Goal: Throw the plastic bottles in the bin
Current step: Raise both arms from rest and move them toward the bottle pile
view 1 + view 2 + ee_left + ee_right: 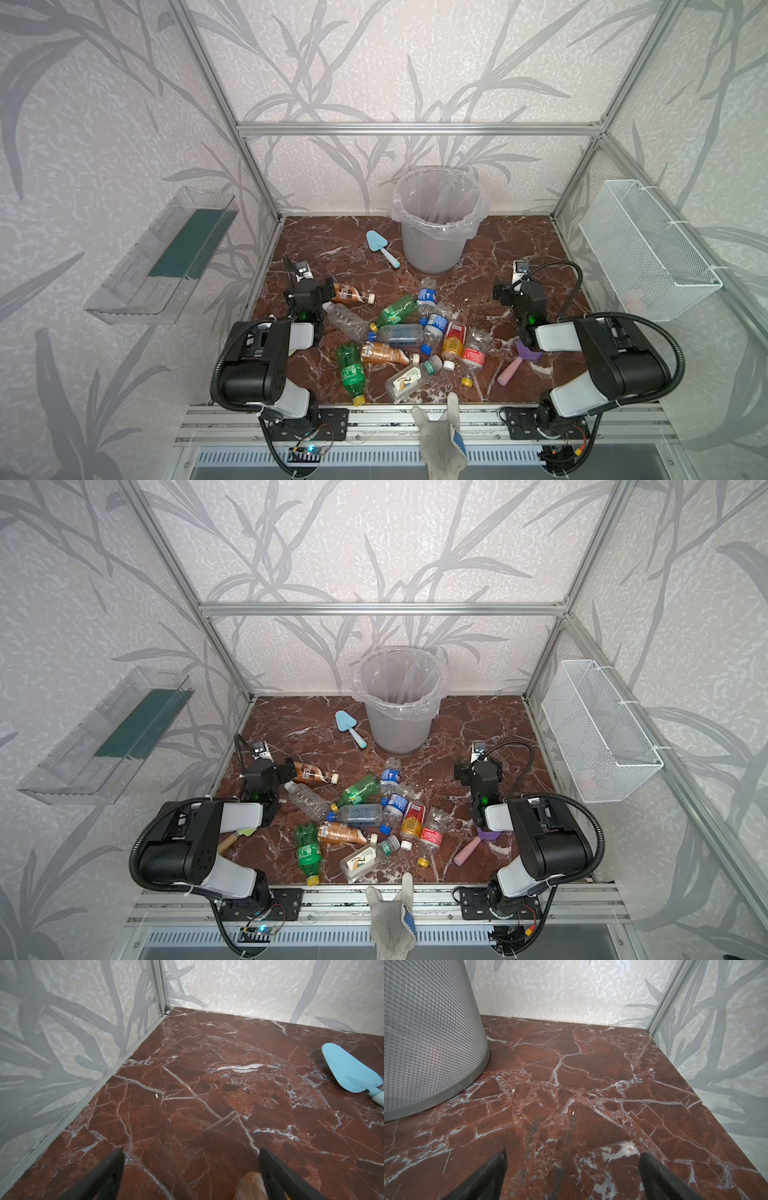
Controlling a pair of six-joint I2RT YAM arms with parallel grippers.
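Observation:
Several plastic bottles (399, 332) (361, 814) lie in a loose pile mid-table, clear, green and brown-orange. The bin (432, 249) (399, 729), grey and lined with a clear bag, stands upright behind them; its wall (425, 1043) shows in the right wrist view. My left gripper (311, 287) (269, 771) (191, 1153) is open over bare table, left of the pile. A brown bottle (351, 293) (313, 773) (250, 1186) lies just beside one of its fingers, outside the jaws. My right gripper (517, 287) (478, 771) (573, 1154) is open and empty, right of the pile.
A light-blue toy trowel (380, 245) (351, 1072) lies left of the bin. A purple-and-pink toy shovel (519, 361) lies under the right arm. A clear tray (162, 257) hangs on the left wall, a white wire basket (648, 253) on the right. A gloved hand (440, 440) is at the front edge.

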